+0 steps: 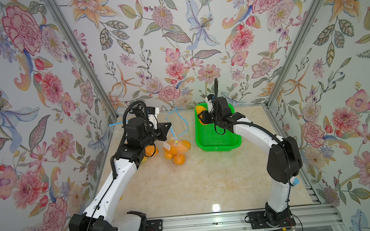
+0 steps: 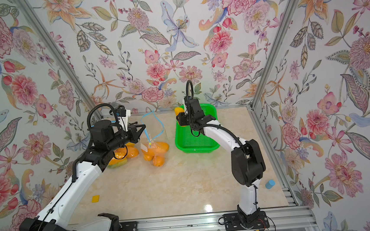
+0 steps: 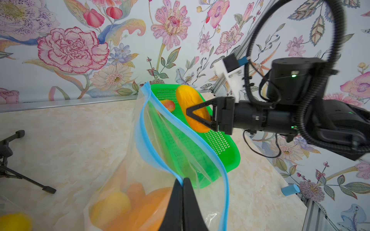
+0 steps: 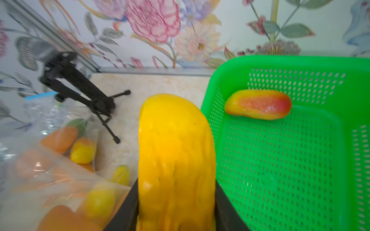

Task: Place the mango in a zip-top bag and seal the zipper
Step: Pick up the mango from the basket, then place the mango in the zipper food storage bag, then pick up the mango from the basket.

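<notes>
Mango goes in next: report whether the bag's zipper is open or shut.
Open: the zipper gapes, its blue strips apart in the left wrist view; left gripper pinches one.

1. We see floral wallpaper (image 1: 173, 31) on all three walls.
2. We note aluminium posts (image 1: 80, 56) running up from the back corners.
3. We find a beige marble-look tabletop (image 1: 196, 182), with lamp glare (image 1: 216, 207) near its front edge.

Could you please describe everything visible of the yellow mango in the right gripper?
The yellow mango is long, bumpy and wrinkled, bright yellow shading to orange, with faint lengthwise ridges. It stands on end, slightly tilted, clamped between the right gripper's black fingers at a far corner of the green basket; contact with the basket is unclear.
</notes>
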You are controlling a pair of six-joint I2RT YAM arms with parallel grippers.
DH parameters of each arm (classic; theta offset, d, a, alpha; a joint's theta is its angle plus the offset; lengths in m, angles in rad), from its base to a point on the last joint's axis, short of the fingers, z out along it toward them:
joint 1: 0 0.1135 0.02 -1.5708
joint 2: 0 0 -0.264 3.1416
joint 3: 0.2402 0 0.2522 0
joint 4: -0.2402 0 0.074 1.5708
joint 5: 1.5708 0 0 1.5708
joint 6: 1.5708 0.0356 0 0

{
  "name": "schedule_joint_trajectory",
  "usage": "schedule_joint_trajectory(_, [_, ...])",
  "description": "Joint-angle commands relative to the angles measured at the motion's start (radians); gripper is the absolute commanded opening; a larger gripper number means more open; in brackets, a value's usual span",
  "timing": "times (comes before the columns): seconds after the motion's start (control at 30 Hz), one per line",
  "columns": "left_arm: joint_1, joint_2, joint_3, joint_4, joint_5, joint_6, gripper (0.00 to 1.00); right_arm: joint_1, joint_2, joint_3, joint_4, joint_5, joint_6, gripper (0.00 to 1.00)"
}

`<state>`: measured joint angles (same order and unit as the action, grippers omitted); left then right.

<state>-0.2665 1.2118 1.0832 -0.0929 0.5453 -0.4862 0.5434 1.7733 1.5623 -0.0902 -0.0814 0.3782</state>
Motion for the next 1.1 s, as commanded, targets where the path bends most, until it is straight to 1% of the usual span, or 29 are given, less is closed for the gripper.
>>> schedule_joint_trajectory(0.0, [0.013,0.008,0.000,0.024,0.007,-0.002,0.00,0.079,-0.088,-0.115,0.444,-0.088,0.060,0.29])
schedule_joint_trajectory(0.1, [0.013,0.008,0.005,0.024,0.005,-0.003,0.00,0.155,-0.056,-0.112,0.544,-0.124,0.062,0.29])
schedule_joint_trajectory(0.17, [0.013,0.008,0.008,0.024,0.004,-0.005,0.00,0.183,-0.019,-0.100,0.587,-0.141,0.059,0.30])
schedule_joint_trajectory(0.37, [0.013,0.004,0.011,0.020,0.000,-0.005,0.00,0.217,0.087,-0.024,0.562,-0.145,0.056,0.34])
schedule_joint_trajectory(0.4, [0.013,0.000,0.012,0.021,-0.001,-0.004,0.00,0.217,0.092,-0.026,0.559,-0.144,0.055,0.38])
schedule_joint_trajectory(0.47, [0.014,-0.004,0.008,0.021,-0.004,-0.005,0.00,0.217,0.084,-0.045,0.578,-0.147,0.036,0.53])
schedule_joint_trajectory(0.5, [0.016,-0.005,0.006,0.023,-0.005,-0.003,0.00,0.217,0.076,-0.055,0.586,-0.147,0.025,0.57])
schedule_joint_trajectory(0.57, [0.018,-0.005,0.006,0.022,-0.005,-0.003,0.00,0.216,0.054,-0.067,0.585,-0.140,0.005,0.58])
schedule_joint_trajectory(0.6, [0.020,-0.005,0.005,0.022,-0.005,-0.002,0.00,0.216,0.043,-0.070,0.576,-0.140,0.001,0.61])
schedule_joint_trajectory(0.67, [0.023,-0.004,0.004,0.021,-0.003,-0.002,0.00,0.206,0.029,-0.064,0.554,-0.165,-0.008,0.70])
schedule_joint_trajectory(0.7, [0.026,-0.004,0.003,0.022,-0.002,0.000,0.00,0.200,0.021,-0.065,0.545,-0.175,-0.004,0.72])
schedule_joint_trajectory(0.77, [0.030,-0.006,0.001,0.022,-0.002,0.000,0.00,0.182,-0.011,-0.085,0.549,-0.198,0.000,0.72])
schedule_joint_trajectory(0.83, [0.032,-0.008,0.001,0.020,-0.001,0.003,0.00,0.153,-0.070,-0.146,0.565,-0.180,0.006,0.73])
schedule_joint_trajectory(0.9, [0.037,-0.010,0.004,0.014,0.000,0.006,0.00,0.111,-0.134,-0.207,0.520,-0.106,0.011,0.73])
schedule_joint_trajectory(0.97, [0.039,-0.015,0.005,0.013,0.003,0.009,0.00,0.037,-0.143,-0.218,0.407,-0.031,0.021,0.75])
schedule_joint_trajectory(1.0, [0.038,-0.017,0.004,0.017,0.005,0.009,0.00,0.003,-0.120,-0.205,0.312,0.019,0.054,0.77])
schedule_joint_trajectory(1.07, [0.039,-0.017,0.002,0.021,0.010,0.012,0.00,-0.056,-0.049,-0.175,0.180,0.092,0.140,0.81])
